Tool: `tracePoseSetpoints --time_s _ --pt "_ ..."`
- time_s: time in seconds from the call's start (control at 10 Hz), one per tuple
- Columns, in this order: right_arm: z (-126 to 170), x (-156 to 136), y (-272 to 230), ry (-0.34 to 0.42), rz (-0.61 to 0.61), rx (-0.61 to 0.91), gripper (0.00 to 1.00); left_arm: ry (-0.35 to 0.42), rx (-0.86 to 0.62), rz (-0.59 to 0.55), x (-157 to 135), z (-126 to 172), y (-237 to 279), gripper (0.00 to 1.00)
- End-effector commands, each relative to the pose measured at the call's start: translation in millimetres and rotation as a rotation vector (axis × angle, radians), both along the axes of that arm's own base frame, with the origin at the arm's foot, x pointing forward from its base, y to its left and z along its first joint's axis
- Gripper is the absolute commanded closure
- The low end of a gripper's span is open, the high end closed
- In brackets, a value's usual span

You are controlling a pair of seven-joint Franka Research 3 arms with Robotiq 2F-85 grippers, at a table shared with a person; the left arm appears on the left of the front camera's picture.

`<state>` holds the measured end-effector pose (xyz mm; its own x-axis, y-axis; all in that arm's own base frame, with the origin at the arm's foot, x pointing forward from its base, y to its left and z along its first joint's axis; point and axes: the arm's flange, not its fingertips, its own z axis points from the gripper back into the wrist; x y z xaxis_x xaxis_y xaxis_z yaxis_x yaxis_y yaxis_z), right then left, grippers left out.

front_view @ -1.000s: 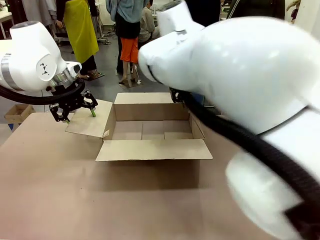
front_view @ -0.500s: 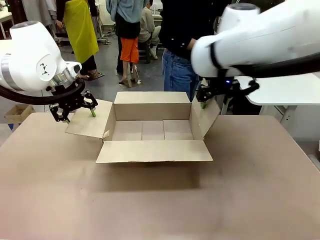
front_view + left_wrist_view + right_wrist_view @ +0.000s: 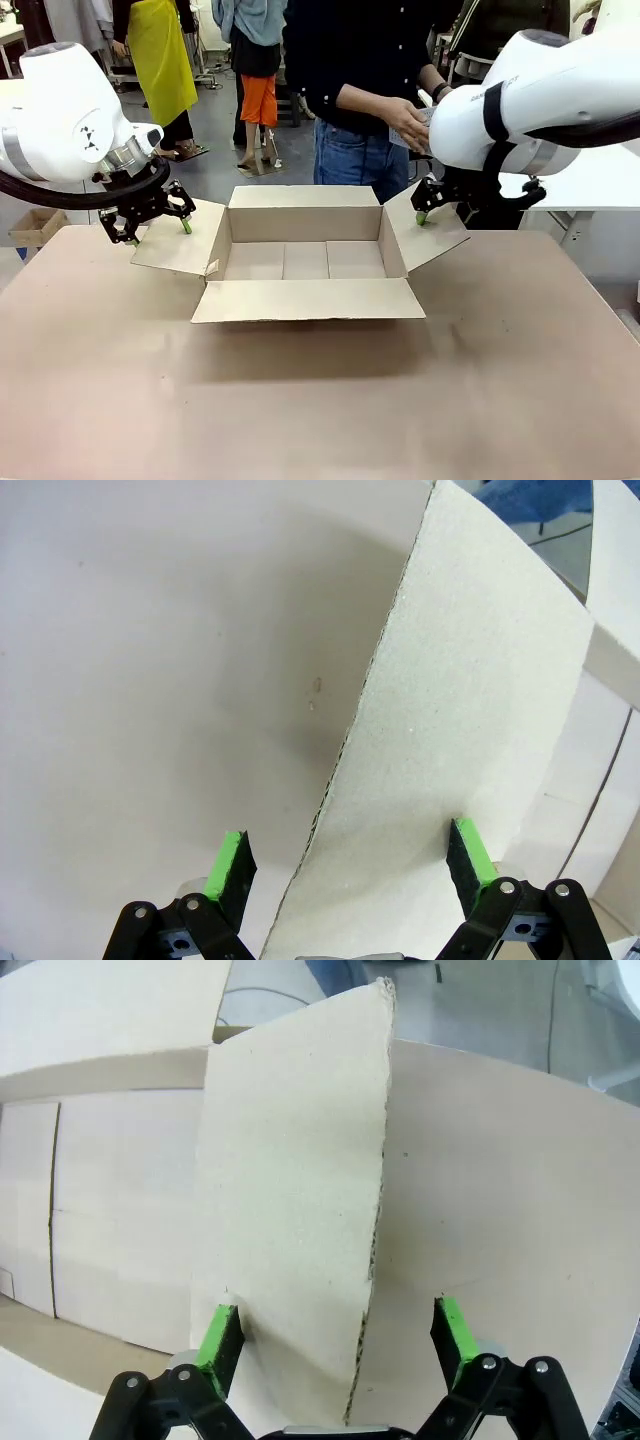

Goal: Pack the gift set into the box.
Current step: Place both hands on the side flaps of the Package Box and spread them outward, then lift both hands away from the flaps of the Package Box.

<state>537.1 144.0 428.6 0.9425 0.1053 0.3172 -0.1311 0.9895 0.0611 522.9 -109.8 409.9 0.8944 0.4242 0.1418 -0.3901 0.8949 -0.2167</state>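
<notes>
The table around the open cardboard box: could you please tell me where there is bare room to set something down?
Free: the table between the near flap and its near edge, plus the cardboard box floor. Crowded: the side flaps, straddled by the open left claw and right claw.

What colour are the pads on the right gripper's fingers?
Bright green; the pads show best in the right wrist view.

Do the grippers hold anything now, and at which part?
Nothing is gripped. The left gripper and the right gripper are open, each astride the edge of a side flap of the box.
</notes>
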Motion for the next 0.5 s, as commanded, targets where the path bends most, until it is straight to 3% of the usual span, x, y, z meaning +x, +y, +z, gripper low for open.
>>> tracePoseSetpoints --time_s 0.0,0.4 --pt "7.6 4.8 7.0 0.008 -0.020 -0.029 0.00 0.004 0.014 0.016 -0.5 1.5 -1.2 0.00" --pt "7.6 4.8 7.0 0.008 -0.020 -0.029 0.00 0.004 0.014 0.016 -0.5 1.5 -1.2 0.00"
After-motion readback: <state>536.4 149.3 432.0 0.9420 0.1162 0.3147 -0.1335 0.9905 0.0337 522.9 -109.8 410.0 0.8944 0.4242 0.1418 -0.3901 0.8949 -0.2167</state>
